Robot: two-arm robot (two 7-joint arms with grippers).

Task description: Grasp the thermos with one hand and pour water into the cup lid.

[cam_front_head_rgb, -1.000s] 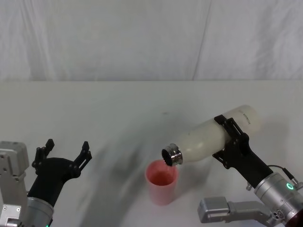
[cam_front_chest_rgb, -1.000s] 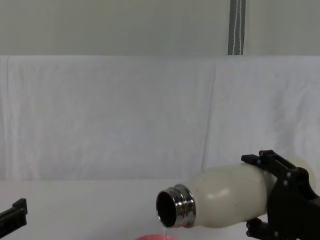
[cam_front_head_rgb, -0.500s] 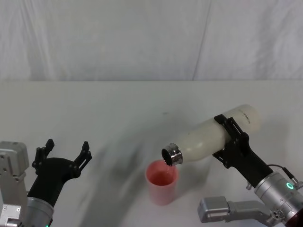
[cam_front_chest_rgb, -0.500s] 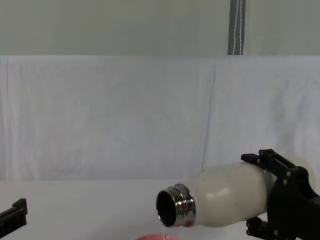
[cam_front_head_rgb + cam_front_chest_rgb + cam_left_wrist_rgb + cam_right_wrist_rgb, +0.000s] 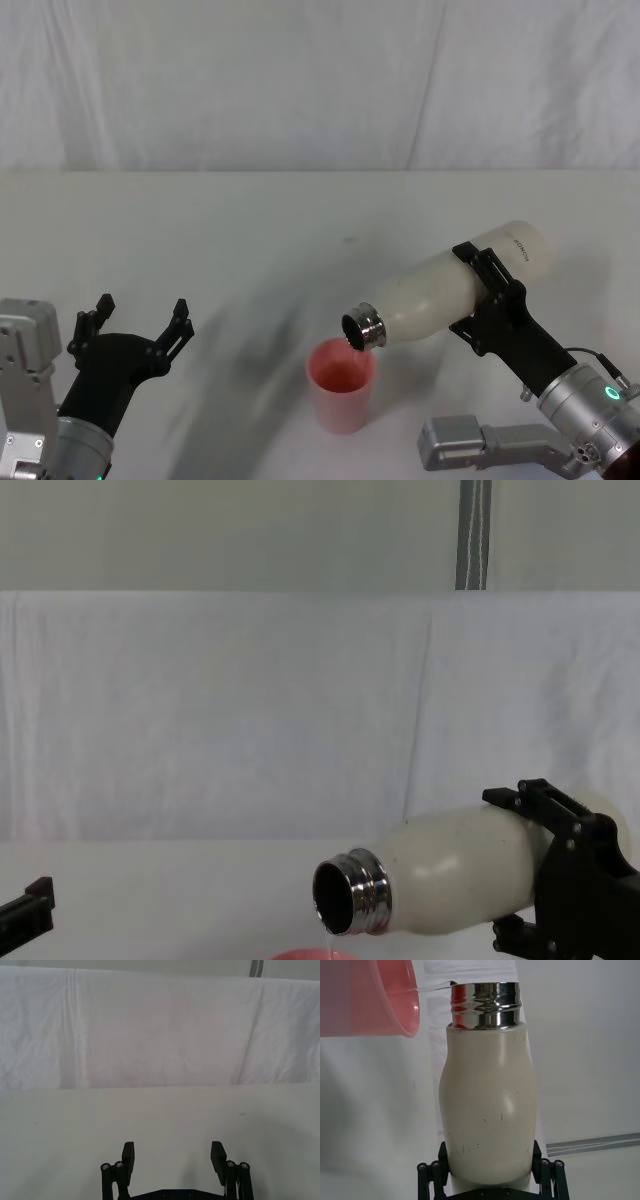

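White table (image 5: 250,230): right gripper (image 5: 488,297) clamps tilted thermos (image 5: 440,292), thin stream into cup lid (image 5: 341,384). Left gripper (image 5: 135,322) idle, jaws spread.

thermos (image 5: 440,290) tilted, mouth over cup lid (image 5: 341,385) | right end effector (image 5: 487,300) around it | left end effector (image 5: 135,320) well apart, apparently idle

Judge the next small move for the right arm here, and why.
Probably hold the tilt steady: the right gripper has the thermos tipped with its neck over the cup lid, and a thin stream is falling from the mouth.
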